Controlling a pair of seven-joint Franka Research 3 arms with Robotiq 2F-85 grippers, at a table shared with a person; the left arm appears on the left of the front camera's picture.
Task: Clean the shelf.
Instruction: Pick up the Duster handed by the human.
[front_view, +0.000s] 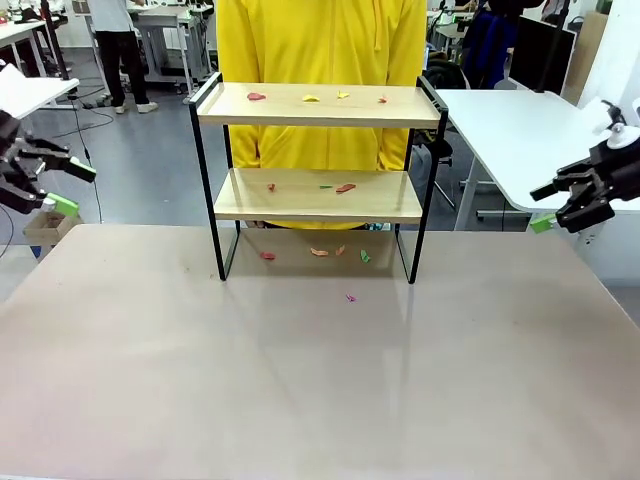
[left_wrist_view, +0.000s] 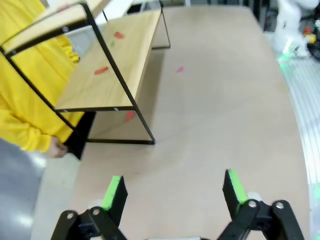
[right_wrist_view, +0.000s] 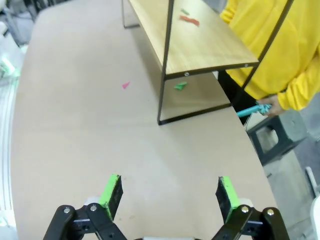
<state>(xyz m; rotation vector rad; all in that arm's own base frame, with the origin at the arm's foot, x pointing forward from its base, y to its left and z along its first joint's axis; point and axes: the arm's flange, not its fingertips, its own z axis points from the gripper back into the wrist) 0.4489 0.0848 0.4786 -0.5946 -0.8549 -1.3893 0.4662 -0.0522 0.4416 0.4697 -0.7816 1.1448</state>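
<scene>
The shelf (front_view: 300, 205) stands at the far middle of the table (front_view: 320, 380), a two-tier rack of light wood in a black frame. Small scraps of red, yellow and green lie on its top board and lower board, and several more lie on the table beneath it. A pink scrap (front_view: 350, 297) lies just in front. My left gripper (front_view: 68, 185) hovers open off the table's left edge. My right gripper (front_view: 543, 207) hovers open off the right edge. The left wrist view shows my left gripper (left_wrist_view: 174, 189) empty, the shelf (left_wrist_view: 95, 92) ahead. My right gripper (right_wrist_view: 170, 192) is likewise empty, facing the shelf (right_wrist_view: 210, 42).
A person in a yellow top (front_view: 320, 40) stands right behind the shelf, one hand holding a teal object (right_wrist_view: 252, 109). A black stool (right_wrist_view: 270, 137) stands by the person. A white table (front_view: 510, 130) stands at the right. The near table surface is bare.
</scene>
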